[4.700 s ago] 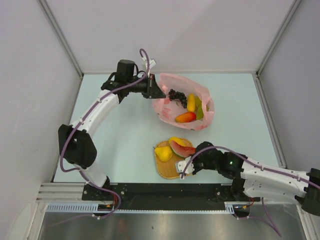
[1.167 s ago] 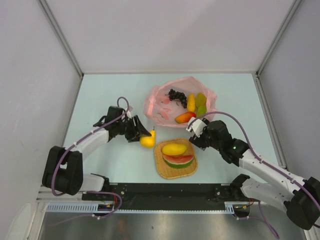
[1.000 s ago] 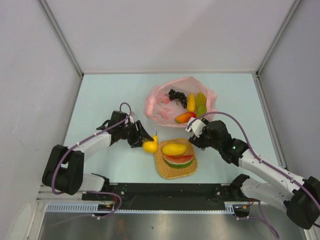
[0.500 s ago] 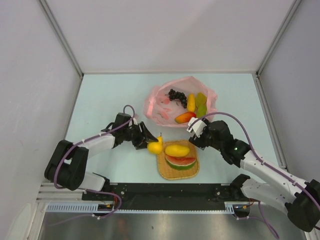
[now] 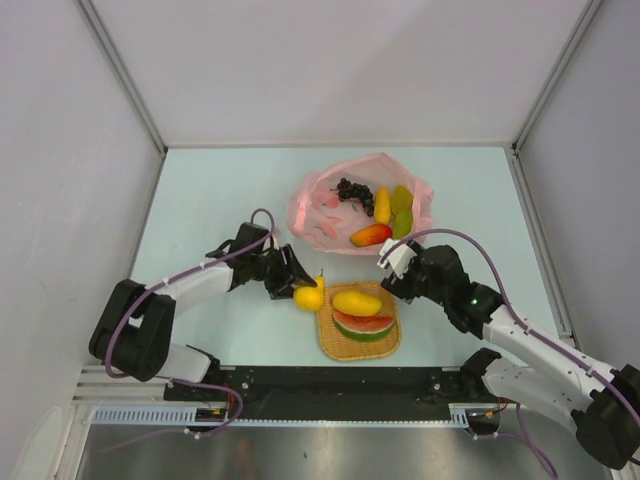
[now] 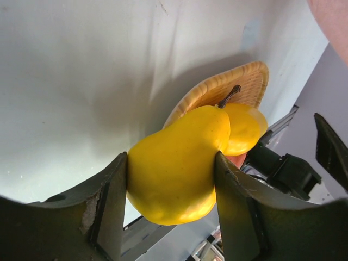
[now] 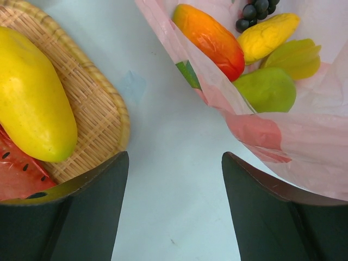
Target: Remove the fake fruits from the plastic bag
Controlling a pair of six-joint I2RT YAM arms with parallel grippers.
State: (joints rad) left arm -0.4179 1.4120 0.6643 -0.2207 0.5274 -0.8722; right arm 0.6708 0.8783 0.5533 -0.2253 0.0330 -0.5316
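**Placing step.** Left gripper [image 5: 301, 288], clamped on the glossy yellow pear-shaped plastic fruit [image 6: 179, 163], holds it at the woven tan tray's [image 6: 231, 87] left rim, seemingly not yet on it. Right gripper [image 7: 173, 185], jaws apart, hovers near the crinkly pink plastic bag [image 5: 318, 215], far centre, which holds a red-orange fruit [image 7: 209, 38] and others. Next: set down and release, then reach into the bag.

The left fingers [image 5: 292, 279] grip a yellow pear [image 5: 309, 296] just beside the woven tray [image 5: 333, 346].

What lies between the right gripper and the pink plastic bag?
Nothing but bare pale table top, seen in the right wrist view, separates the open right gripper from the crinkly translucent pink plastic bag.
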